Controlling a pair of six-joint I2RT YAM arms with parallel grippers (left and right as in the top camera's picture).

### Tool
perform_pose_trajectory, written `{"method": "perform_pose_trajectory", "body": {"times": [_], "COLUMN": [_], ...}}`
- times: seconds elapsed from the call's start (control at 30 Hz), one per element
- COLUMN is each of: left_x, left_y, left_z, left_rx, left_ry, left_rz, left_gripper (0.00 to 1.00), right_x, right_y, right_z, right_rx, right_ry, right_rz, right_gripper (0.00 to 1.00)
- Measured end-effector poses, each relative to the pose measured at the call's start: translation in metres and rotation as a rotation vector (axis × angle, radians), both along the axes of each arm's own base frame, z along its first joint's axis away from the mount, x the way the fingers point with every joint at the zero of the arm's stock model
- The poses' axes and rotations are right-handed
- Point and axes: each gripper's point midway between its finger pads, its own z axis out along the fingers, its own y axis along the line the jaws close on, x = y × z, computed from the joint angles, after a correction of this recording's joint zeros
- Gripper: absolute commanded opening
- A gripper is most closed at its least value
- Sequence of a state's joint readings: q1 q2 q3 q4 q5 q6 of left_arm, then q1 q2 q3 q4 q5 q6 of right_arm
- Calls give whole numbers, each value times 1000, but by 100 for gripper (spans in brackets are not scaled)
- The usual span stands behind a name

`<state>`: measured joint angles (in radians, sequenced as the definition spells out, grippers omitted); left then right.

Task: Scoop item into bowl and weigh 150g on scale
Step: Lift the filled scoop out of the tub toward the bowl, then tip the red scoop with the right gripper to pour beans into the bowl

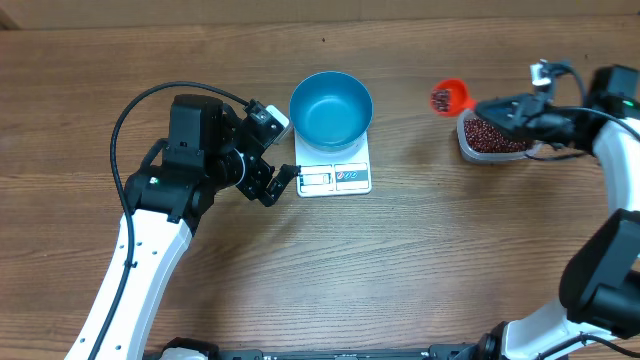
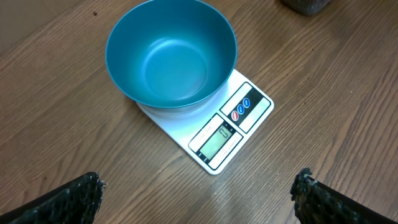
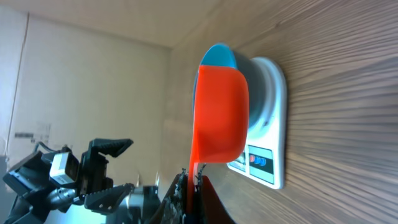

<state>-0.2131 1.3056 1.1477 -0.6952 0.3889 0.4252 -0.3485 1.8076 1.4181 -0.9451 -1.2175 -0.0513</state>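
Note:
The blue bowl (image 1: 330, 108) stands empty on the white scale (image 1: 336, 177), also seen in the left wrist view as bowl (image 2: 171, 53) on scale (image 2: 233, 130). My left gripper (image 1: 272, 185) hovers just left of the scale, open, its fingertips (image 2: 84, 194) wide apart with nothing between them. My right gripper (image 1: 497, 108) is shut on the handle of an orange scoop (image 1: 450, 97) holding red-brown beans (image 1: 441, 99), raised left of the tub. In the right wrist view the scoop (image 3: 221, 115) points toward the bowl (image 3: 219, 56) and scale (image 3: 270, 124).
A clear plastic tub (image 1: 490, 135) holding more beans sits at the right, under my right arm. The left arm (image 3: 81, 174) shows beyond the scale in the right wrist view. Bare wooden tabletop (image 1: 400, 270) spreads in front.

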Motion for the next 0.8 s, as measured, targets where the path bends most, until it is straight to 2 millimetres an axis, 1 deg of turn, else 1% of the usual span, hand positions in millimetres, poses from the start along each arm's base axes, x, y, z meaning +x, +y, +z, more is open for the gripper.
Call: {"method": "perform_pose_trajectory", "body": {"times": [0.07,0.13,0.3,0.43,0.53,0.63,0.8], "left_x": [0,0,0,0,0,0,0], "left_y": [0,0,0,0,0,0,0], "left_z": [0,0,0,0,0,0,0], "left_rx": [0,0,0,0,0,0,0], "left_ry": [0,0,0,0,0,0,0], "left_rz": [0,0,0,0,0,0,0], "left_gripper": [100,100,99,99,100,100,100], "right_x": [2,6,9,12,15,20,30], "right_y": [22,38,94,128,148,163,179], "right_z": [0,0,0,0,-2,-7,-21], "right_rx": [0,-13,-46,-83,-122,-182,-323], "right_ry": [4,-5,-38,-72,-93,-118,-152], "right_rz": [44,74,175,220,229,219,169], "right_gripper": [4,4,4,4,4,4,4]}}
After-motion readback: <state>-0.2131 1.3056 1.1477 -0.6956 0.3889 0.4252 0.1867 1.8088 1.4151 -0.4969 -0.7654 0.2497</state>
